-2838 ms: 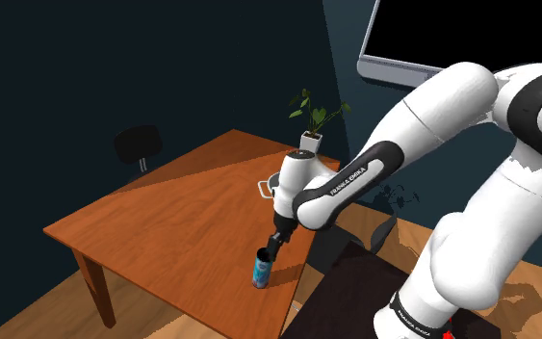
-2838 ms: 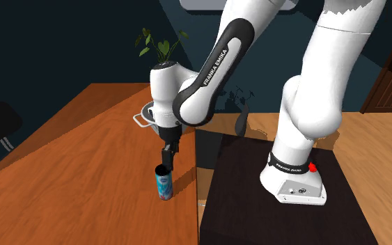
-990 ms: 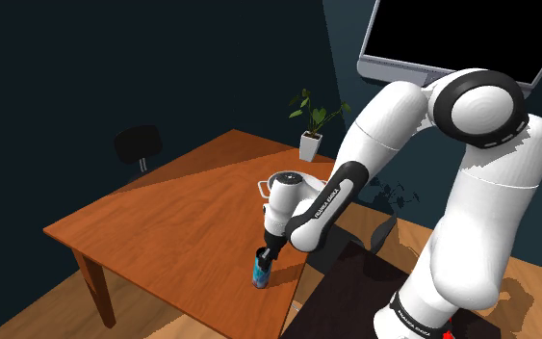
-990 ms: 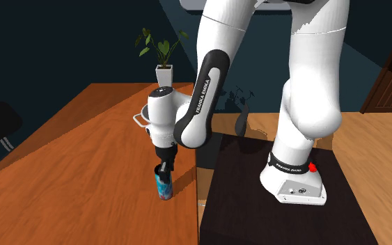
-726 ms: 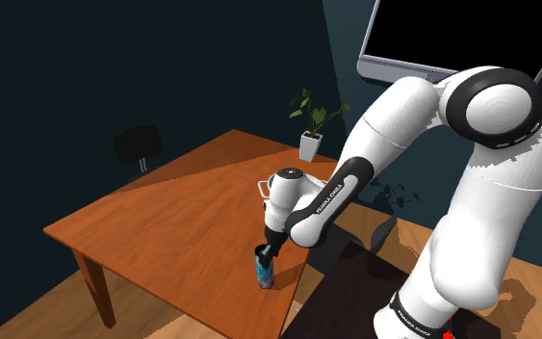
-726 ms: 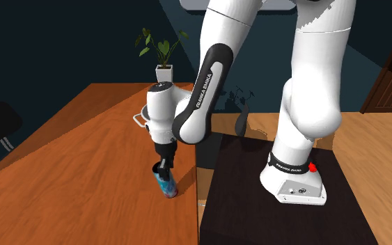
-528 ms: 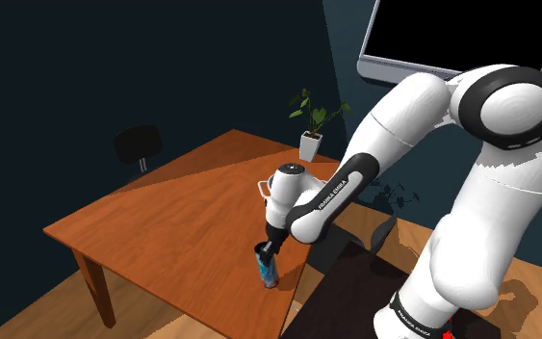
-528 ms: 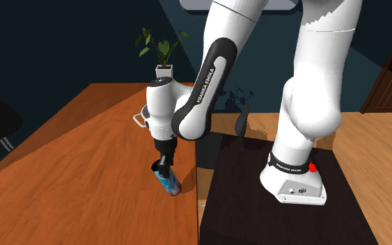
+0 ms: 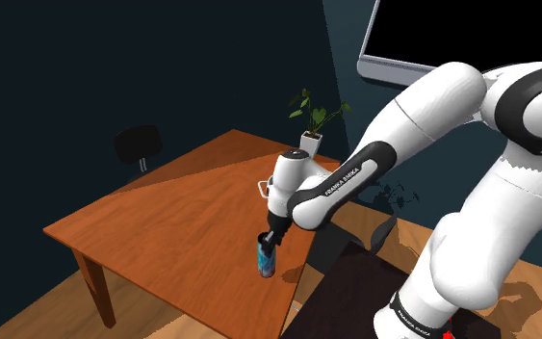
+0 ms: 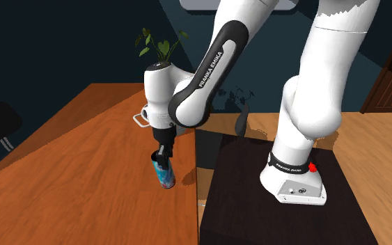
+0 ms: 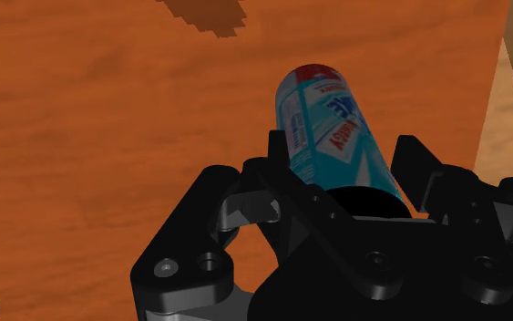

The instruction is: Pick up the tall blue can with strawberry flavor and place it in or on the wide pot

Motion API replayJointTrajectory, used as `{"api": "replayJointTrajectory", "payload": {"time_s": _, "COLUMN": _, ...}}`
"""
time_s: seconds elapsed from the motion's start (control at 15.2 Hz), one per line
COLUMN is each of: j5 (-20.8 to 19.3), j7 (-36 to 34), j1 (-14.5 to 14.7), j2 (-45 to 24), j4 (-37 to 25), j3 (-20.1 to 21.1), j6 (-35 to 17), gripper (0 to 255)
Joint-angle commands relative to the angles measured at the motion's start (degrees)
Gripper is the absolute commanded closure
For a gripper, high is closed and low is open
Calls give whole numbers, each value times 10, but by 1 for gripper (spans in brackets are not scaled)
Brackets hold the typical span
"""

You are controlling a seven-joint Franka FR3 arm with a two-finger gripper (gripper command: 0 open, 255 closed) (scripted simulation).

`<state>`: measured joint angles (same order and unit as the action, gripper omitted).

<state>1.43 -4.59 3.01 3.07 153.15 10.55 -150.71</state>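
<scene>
The tall blue can (image 9: 267, 261) with red and white print hangs tilted a little above the wooden table (image 9: 163, 217), near its corner by the stand. My gripper (image 9: 271, 242) is shut on its top end, the fingers clasping it from both sides. The second exterior view has the can (image 10: 163, 174) below the gripper (image 10: 161, 154), its base leaning toward the stand. Seen from the wrist, the can (image 11: 332, 137) runs away from the gripper (image 11: 347, 160) over the table. The wide pot (image 10: 140, 118) stands behind the arm, with little more than a handle (image 9: 262, 187) visible.
A potted plant (image 9: 313, 125) stands at the table's far corner. A dark chair (image 9: 139, 144) sits beyond the far edge. The black stand (image 10: 278, 202) is close beside the table's near edge. A wide stretch of bare tabletop (image 10: 69, 160) lies away from the stand.
The can has risen off the table in my grip and tilted, its base swinging toward the stand. The arm's elbow has lifted. The fingers stay shut on the can.
</scene>
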Motion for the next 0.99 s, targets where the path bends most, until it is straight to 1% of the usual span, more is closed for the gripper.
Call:
{"api": "replayJointTrajectory", "payload": {"time_s": 0.0, "j5": 6, "j7": 5, "j1": 1, "j2": 18, "j4": -2, "j3": 0, "j6": 20, "gripper": 255}}
{"api": "replayJointTrajectory", "payload": {"time_s": 0.92, "j5": 24, "j7": 19, "j1": 6, "j2": 120, "j4": -33, "j3": -7, "j6": 152, "gripper": 255}}
